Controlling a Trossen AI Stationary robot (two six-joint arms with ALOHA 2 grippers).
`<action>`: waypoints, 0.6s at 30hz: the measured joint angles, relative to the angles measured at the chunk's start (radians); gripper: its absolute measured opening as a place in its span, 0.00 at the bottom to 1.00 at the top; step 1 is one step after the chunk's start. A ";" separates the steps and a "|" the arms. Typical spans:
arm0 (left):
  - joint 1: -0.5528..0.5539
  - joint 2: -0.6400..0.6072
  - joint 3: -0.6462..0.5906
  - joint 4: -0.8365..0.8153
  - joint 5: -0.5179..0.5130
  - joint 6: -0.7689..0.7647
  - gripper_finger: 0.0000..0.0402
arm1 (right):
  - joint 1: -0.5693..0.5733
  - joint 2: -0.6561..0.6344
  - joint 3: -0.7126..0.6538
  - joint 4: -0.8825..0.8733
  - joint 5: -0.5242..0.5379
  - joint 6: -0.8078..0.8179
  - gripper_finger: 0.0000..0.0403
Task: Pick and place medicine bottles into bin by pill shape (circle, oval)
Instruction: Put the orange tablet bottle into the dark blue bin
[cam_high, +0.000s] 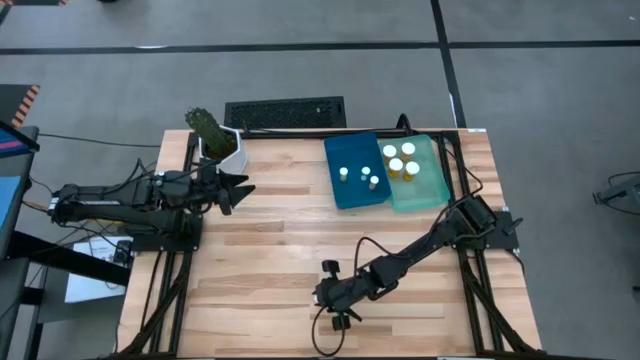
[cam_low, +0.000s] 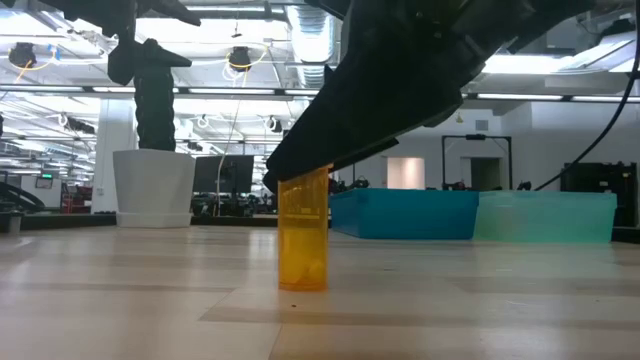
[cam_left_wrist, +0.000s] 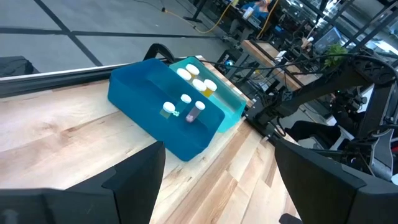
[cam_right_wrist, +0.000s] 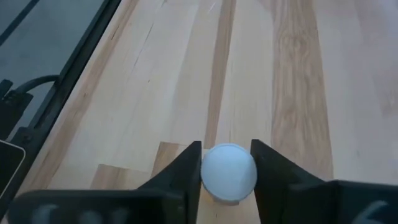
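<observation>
**Still on the table: the last amber bottle could tip or slip as it is gripped**

Broadly, the wooden table (cam_high: 270, 250) carries two bins in the upper right of the high view: a dark blue bin (cam_high: 352, 200) holding three small white-capped bottles (cam_high: 358, 176), and touching it a pale green bin (cam_high: 432, 190) holding four wider amber ones (cam_high: 399, 160). A potted cactus (cam_high: 212, 135) stands at upper centre-left.

The left gripper (cam_high: 240, 190) waits near that pot with its jaws spread wide and empty.

The right gripper (cam_right_wrist: 227, 163) sits low and centre in the high view, fingers pressed to either side of the white cap (cam_right_wrist: 228, 172) of one amber medicine bottle (cam_low: 303, 232). In the low view that bottle stands upright with its base on the table, centre frame, so it is clasped but not lifted.

Risks, as I judge them:
- The hold is high, at the cap. A quick lift could let the body swing or slide out.
- If the fingers are not centred, squeezing may push the bottle over before it rises.
- The travel to the bins is long; a low carry could strike a bin wall.
- Pill shape cannot be read here, so the wrong bin is possible.
</observation>
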 joint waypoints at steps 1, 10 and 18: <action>0.000 0.000 0.000 0.000 0.000 0.000 0.74 | 0.000 0.000 0.000 0.000 0.000 0.000 0.29; 0.000 0.000 0.000 0.000 0.000 0.001 0.74 | 0.000 -0.028 -0.002 -0.015 -0.005 0.013 0.31; 0.000 0.000 0.000 0.002 0.000 0.001 0.74 | -0.072 -0.218 0.000 -0.158 -0.003 -0.106 0.29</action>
